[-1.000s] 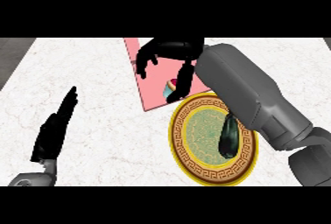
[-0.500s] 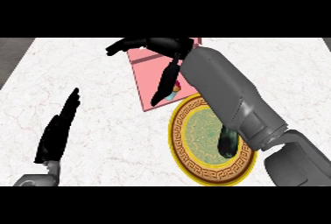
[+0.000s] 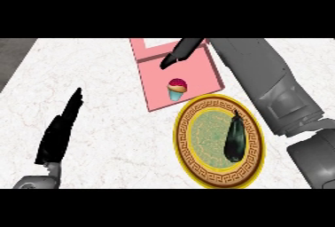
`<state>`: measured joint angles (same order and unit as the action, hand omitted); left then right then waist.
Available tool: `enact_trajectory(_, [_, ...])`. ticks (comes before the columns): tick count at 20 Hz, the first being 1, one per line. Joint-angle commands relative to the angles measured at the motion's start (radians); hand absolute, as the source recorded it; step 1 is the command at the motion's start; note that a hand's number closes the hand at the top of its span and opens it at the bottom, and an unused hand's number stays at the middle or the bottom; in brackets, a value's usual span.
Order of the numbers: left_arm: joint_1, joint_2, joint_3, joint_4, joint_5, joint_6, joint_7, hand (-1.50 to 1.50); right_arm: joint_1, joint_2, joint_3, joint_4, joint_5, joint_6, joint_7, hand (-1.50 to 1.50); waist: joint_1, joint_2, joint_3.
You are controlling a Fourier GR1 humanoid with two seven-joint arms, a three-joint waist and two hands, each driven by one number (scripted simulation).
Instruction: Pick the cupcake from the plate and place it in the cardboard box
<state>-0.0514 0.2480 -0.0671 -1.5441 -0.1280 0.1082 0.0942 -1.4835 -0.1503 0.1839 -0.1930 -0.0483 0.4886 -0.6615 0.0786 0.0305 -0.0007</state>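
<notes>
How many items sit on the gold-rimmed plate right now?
1: a dark eggplant on the right side of the gold-rimmed green plate. The pink-frosted cupcake lies off it, on the pink box.

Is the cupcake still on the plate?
No. The cupcake sits on the pink box, beside the plate.

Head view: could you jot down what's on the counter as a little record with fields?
cupcake: lying on the pink box, free of both hands
pink box: flat, touching the plate's upper-left edge
plate: gold-rimmed, holds a dark eggplant
right hand: open, above the box's far end
left hand: open, resting at left
</notes>
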Motion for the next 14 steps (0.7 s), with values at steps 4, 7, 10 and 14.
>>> enact_trajectory(4, [-0.037,-0.025,-0.026,0.009,-0.028,0.017,0.007,0.00,-0.039,-0.160,-0.117,0.078,-0.094,0.066,0.027,-1.50,0.032,0.033,0.000])
enact_trajectory(7, [-0.042,-0.002,-0.017,-0.012,-0.015,-0.007,0.011,0.00,-0.047,-0.224,-0.146,0.095,-0.121,0.111,0.062,-1.50,0.055,0.040,0.002])
enact_trajectory(10, [-0.036,-0.008,-0.032,-0.028,-0.015,-0.016,-0.002,0.00,-0.028,-0.274,-0.145,0.087,-0.116,0.133,0.052,-1.50,0.073,0.047,0.003])
enact_trajectory(14, [-0.058,-0.005,-0.033,-0.025,-0.029,-0.009,-0.006,0.00,-0.027,-0.343,-0.139,0.069,-0.110,0.199,0.065,-1.50,0.080,0.056,0.004])
